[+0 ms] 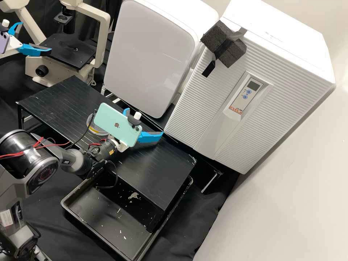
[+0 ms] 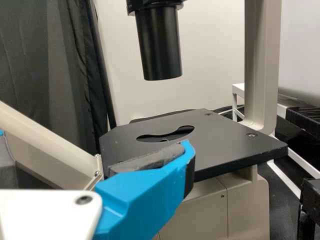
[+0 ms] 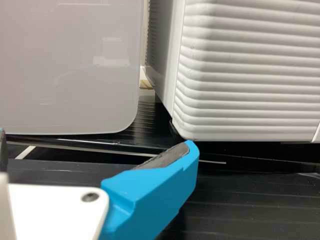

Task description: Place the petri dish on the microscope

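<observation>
In the high view my left gripper [image 1: 36, 37] stands open at the near left edge of the microscope's black stage [image 1: 67, 54], holding nothing. The left wrist view has the same stage [image 2: 235, 145], with its curved opening, beyond my left gripper [image 2: 96, 140], and the dark objective tube [image 2: 159, 45] above. A clear round petri dish [image 1: 95, 127] with a yellowish rim rests on the black rack, partly covered by the phone on the right arm. Past it, over the rack, my right gripper [image 1: 144, 121] is open and empty; the right wrist view gives the right gripper [image 3: 96, 140] spread wide.
The black rack [image 1: 159, 174] spans the middle, partly over a black tray [image 1: 105, 224] with pale scraps in it. Behind stand a white rounded appliance [image 1: 148, 54] and a ribbed white unit [image 1: 203, 119]. The microscope's pale upright [image 1: 103, 40] rises beside its stage.
</observation>
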Tool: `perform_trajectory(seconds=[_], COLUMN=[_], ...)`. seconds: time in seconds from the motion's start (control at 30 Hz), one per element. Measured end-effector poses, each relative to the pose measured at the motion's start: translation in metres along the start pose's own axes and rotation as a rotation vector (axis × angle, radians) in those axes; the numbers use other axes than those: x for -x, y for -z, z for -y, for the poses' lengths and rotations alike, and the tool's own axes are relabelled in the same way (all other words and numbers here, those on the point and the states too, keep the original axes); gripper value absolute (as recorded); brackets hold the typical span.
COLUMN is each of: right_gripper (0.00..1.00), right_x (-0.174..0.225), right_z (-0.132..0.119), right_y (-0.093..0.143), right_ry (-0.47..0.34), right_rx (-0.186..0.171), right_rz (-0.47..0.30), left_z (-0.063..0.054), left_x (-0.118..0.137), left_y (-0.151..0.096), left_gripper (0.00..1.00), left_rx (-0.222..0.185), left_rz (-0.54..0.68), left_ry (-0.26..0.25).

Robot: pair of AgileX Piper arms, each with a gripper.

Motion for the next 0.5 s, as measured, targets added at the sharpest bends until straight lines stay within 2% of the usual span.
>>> perform_trajectory(seconds=[0.33, 0.5], right_gripper=[1.0, 1.0], right_x=[0.0, 0.0], right_z=[0.0, 0.0], right_y=[0.0, 0.0], right_ry=[0.0, 0.0], right_rx=[0.0, 0.0], right_rz=[0.0, 0.0], left_z=[0.0001, 0.0009], left_x=[0.0, 0.0031], left_y=[-0.0006, -0.0094], left_gripper=[1.0, 1.0], left_rx=[0.0, 0.002], left_rz=[0.002, 0.029], left_ry=[0.0, 0.004])
